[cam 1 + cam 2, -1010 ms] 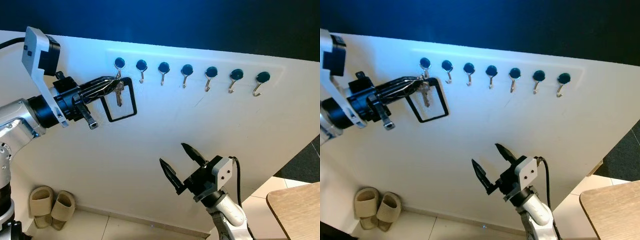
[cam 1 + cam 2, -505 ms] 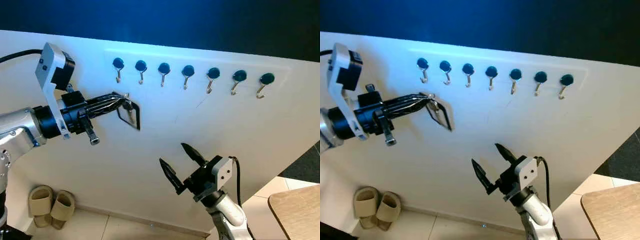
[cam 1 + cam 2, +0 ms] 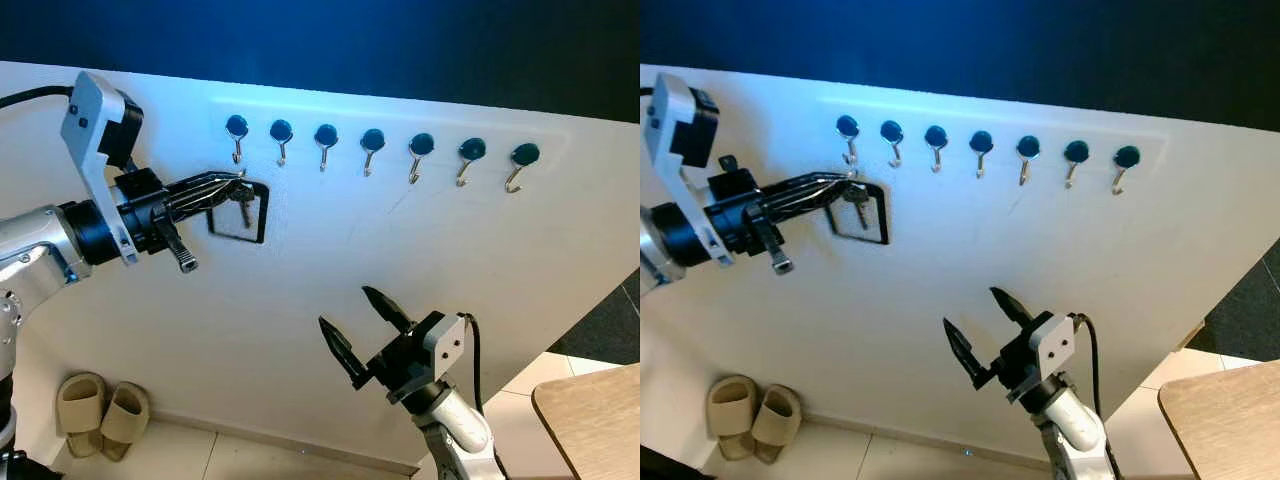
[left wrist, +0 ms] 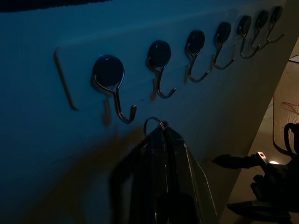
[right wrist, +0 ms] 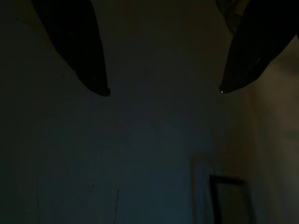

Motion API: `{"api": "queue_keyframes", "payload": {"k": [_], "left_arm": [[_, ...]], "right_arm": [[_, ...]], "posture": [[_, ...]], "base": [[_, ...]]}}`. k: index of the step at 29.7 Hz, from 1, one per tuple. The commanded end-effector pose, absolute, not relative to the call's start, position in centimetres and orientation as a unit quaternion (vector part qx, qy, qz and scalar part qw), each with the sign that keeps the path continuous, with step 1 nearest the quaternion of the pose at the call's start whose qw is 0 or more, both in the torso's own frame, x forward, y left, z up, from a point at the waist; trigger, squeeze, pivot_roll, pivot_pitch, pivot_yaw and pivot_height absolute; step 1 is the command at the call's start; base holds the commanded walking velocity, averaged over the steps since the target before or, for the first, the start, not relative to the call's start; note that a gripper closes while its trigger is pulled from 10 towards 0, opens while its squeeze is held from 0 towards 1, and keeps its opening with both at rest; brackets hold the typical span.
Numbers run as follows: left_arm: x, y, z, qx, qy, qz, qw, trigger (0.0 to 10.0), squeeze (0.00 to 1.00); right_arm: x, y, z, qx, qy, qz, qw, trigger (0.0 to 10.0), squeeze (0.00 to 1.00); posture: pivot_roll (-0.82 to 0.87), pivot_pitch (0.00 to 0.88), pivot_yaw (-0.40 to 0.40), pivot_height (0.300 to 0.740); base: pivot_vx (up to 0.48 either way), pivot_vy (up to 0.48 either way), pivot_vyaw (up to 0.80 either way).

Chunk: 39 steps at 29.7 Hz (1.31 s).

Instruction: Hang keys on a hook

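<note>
Seven silver hooks with dark round heads run in a row across the white wall, from the leftmost hook (image 3: 237, 130) to the rightmost hook (image 3: 522, 160). My left gripper (image 3: 236, 181) is shut on a key bunch, whose ring (image 4: 153, 125) sits just below the leftmost hook (image 4: 113, 86) and apart from it. A silver key (image 3: 245, 205) and a black rectangular loop (image 3: 264, 214) hang from the bunch against the wall. My right gripper (image 3: 344, 306) is held low in front of the wall, open, with nothing between its fingers (image 5: 88, 51).
A pair of beige slippers (image 3: 100, 410) lies on the tiled floor at the wall's foot, lower left. A wooden table corner (image 3: 595, 415) juts in at the lower right. Above the white panel the wall is dark blue (image 3: 400, 40).
My left gripper came off the leftmost hook with the keys, dropped lower and to the right, then rose back to just under that hook. The black loop swung. The right gripper has stayed put.
</note>
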<state>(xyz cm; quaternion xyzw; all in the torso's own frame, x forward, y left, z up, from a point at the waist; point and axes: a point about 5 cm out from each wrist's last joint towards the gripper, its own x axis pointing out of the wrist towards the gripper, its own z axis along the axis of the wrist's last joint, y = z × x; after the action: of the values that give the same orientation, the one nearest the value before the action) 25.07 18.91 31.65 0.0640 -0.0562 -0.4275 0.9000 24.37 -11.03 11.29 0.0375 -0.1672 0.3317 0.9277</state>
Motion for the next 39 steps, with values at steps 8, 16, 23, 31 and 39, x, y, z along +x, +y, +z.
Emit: {"api": "queue_keyframes", "payload": {"k": [8, 16, 23, 31, 39], "left_arm": [[25.1, 18.6, 32.2, 0.067, -0.068, -0.438, 0.894, 10.0, 0.00], [25.5, 18.7, 32.3, 0.065, -0.070, -0.444, 0.891, 10.0, 0.00], [26.0, 19.2, 32.4, 0.057, -0.073, -0.433, 0.896, 10.0, 0.00], [26.2, 20.6, 32.5, 0.037, -0.081, -0.422, 0.902, 10.0, 0.00], [26.3, 21.0, 32.5, 0.028, -0.088, -0.420, 0.903, 10.0, 0.00]], "right_arm": [[24.3, -10.9, 11.4, 0.042, -0.167, 0.333, 0.927, 10.0, 0.00], [24.3, -10.9, 11.4, 0.042, -0.167, 0.333, 0.927, 10.0, 0.00], [24.3, -10.9, 11.3, 0.043, -0.167, 0.331, 0.928, 10.0, 0.00], [24.3, -10.9, 11.4, 0.045, -0.168, 0.333, 0.927, 10.0, 0.00], [24.2, -10.8, 12.2, 0.040, -0.185, 0.340, 0.921, 10.0, 0.00]], "posture": [[0.05, 0.069, -0.020, 0.740], [0.04, 0.072, -0.019, 0.740], [0.04, 0.075, -0.018, 0.740], [0.05, 0.074, -0.019, 0.740], [0.04, 0.076, -0.021, 0.740]], "base": [[0.000, 0.000, 0.00], [0.000, 0.000, 0.00], [0.000, 0.000, 0.00], [0.000, 0.000, 0.00], [0.000, 0.000, 0.00]]}}
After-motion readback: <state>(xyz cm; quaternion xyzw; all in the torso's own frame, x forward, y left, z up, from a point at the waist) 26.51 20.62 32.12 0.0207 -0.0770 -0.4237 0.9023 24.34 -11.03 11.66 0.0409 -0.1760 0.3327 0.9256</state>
